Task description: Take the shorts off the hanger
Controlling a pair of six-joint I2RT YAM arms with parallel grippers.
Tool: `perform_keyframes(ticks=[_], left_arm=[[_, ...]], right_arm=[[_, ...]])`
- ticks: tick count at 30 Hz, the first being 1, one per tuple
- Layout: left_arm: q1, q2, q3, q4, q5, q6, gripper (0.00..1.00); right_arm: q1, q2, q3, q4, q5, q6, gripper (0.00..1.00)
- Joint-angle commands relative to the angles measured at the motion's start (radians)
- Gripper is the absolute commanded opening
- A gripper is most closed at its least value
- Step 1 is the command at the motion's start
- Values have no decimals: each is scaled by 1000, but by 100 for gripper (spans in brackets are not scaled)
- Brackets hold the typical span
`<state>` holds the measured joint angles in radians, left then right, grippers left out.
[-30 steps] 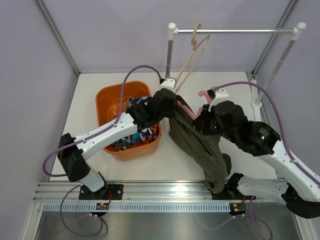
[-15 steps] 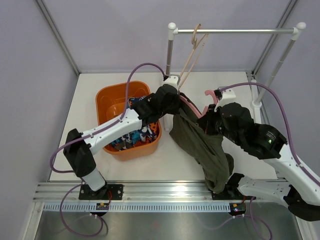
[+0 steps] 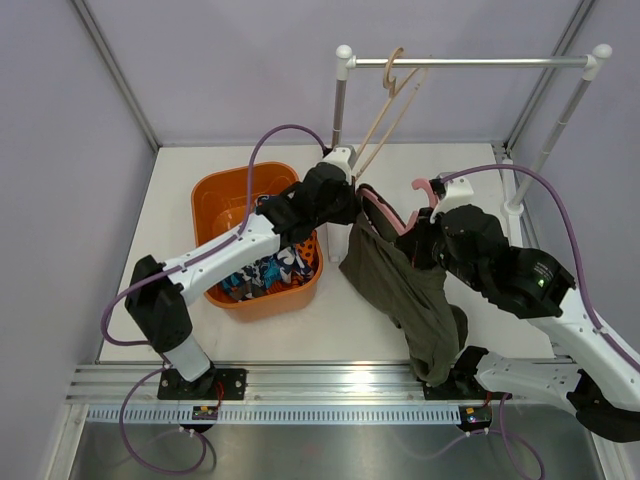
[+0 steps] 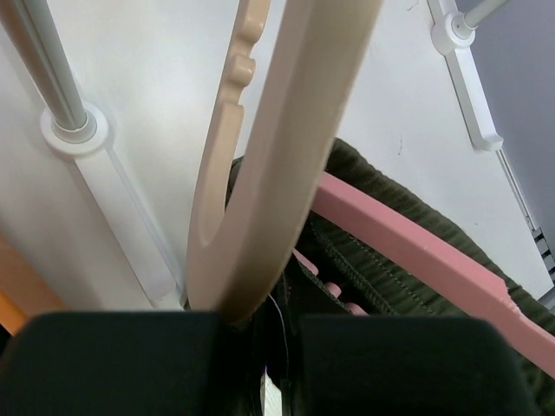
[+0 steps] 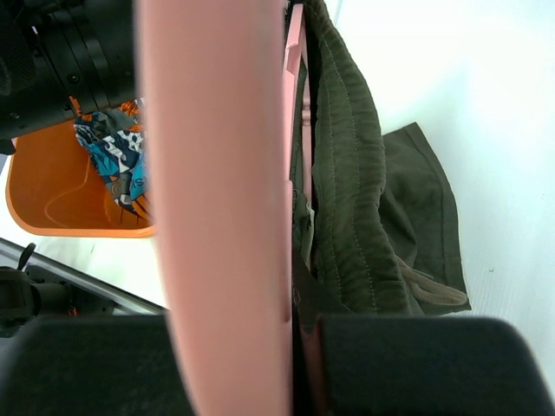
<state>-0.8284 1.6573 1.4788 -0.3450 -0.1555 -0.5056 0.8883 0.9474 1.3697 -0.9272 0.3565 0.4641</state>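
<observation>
While the right pincer point(image 5: 251, 322) clamps one pink hanger point(image 5: 217, 173), the left pincer point(image 4: 273, 325) seemingly pinches the shorts point(image 3: 400, 290).

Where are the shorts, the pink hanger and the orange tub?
shorts point(image 3: 392, 282), top view, middle of the fabric.
pink hanger point(image 4: 408, 247), left wrist view, its flat arm.
orange tub point(image 3: 265, 304), top view, near wall.
</observation>
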Motion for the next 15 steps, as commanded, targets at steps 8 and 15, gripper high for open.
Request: perform_keyframes(ticks=[8,15], left_arm=[[201,71,-48,-11,-227,75,0],[183,55,-72,21,-155,84,0]], right_arm=[[20,-87,115,-47,-99,-10,0],[20,-98,108,-24,-71,-18,0]])
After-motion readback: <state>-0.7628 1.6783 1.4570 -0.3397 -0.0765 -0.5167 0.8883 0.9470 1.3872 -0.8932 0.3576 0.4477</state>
